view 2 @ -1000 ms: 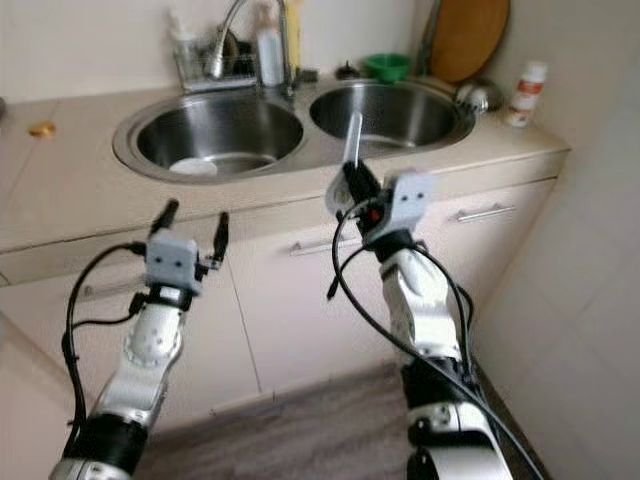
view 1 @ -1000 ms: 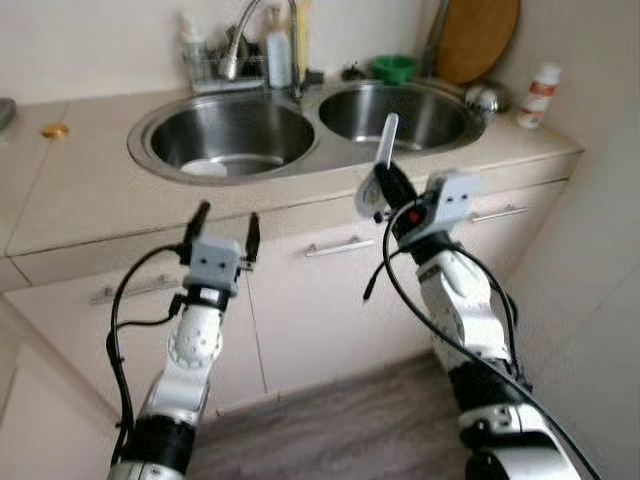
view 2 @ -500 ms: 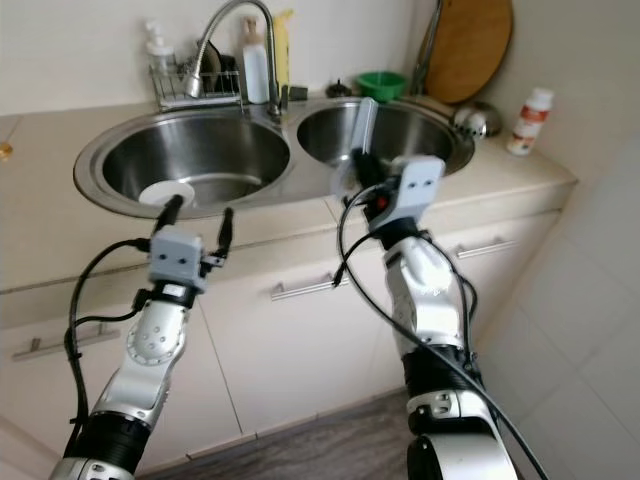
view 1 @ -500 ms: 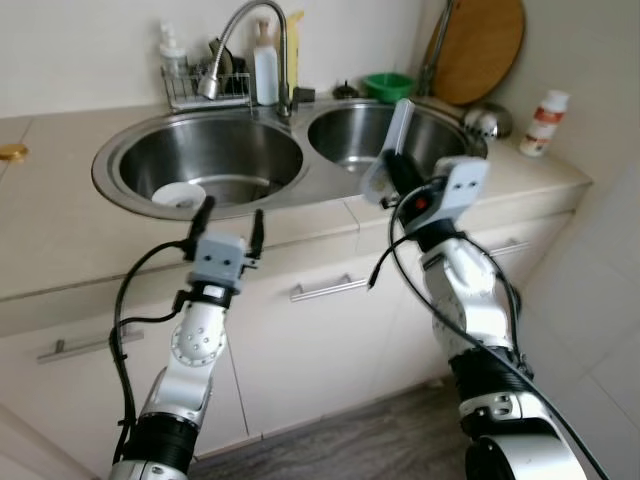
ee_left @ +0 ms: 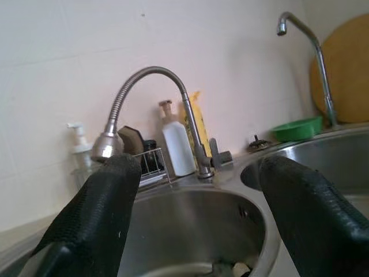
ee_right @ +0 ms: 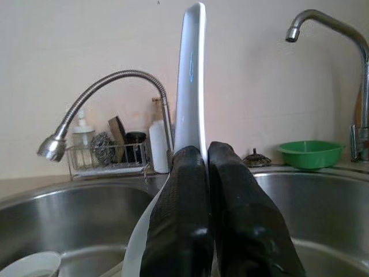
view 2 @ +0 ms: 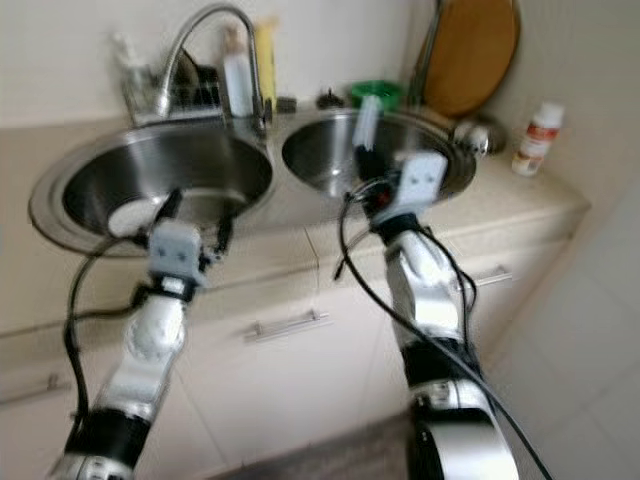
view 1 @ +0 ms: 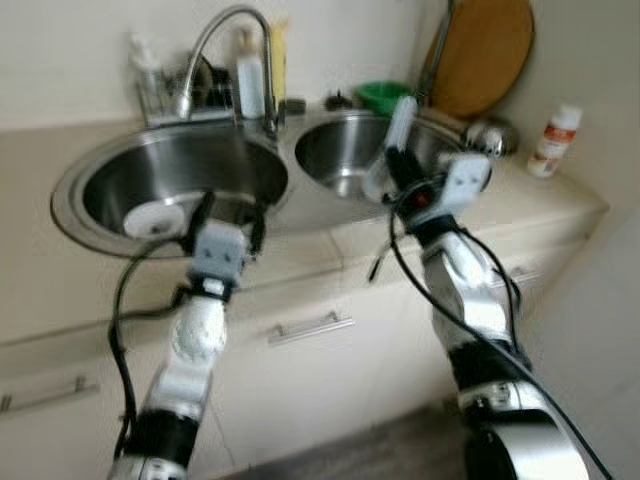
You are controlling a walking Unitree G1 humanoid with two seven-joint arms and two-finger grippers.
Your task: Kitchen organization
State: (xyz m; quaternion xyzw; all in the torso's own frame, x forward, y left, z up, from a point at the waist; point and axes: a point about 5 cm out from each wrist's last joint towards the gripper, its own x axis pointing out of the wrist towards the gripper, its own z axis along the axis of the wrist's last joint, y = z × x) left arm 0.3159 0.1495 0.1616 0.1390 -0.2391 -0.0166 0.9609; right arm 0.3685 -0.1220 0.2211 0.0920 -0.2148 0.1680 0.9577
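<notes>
The right gripper [ee_right: 207, 190] is clenched on a white spoon [ee_right: 191, 81], its two black fingers [ee_right: 179, 213] pressed together around the lower part of the handle, with the rest of the handle standing up above them. In the head views this gripper [view 1: 395, 165] holds the spoon [view 1: 401, 110] upright over the near rim of the right sink basin [view 1: 345, 150].

The left gripper [view 1: 228, 212] is released, fingers spread wide with nothing between them, and hangs in front of the left sink basin [view 1: 160, 175] at the edge of the table [view 1: 310, 215]. A white bowl [view 1: 152, 218] lies in that left basin, just beside the gripper.

Behind the basins stand a curved tap [ee_left: 147, 98], a white bottle [ee_left: 176, 147], a yellow bottle [ee_left: 196, 124] and a wire rack [ee_right: 104, 156] with a scrubber. A green bowl [ee_right: 310, 153] sits behind the right basin, beside a second tall tap [ee_right: 340, 34]. A round wooden board [view 1: 485, 50] leans against the wall, and a small white bottle with an orange label [view 1: 555, 140] stands on the table at the far right. The head views are blurred.
</notes>
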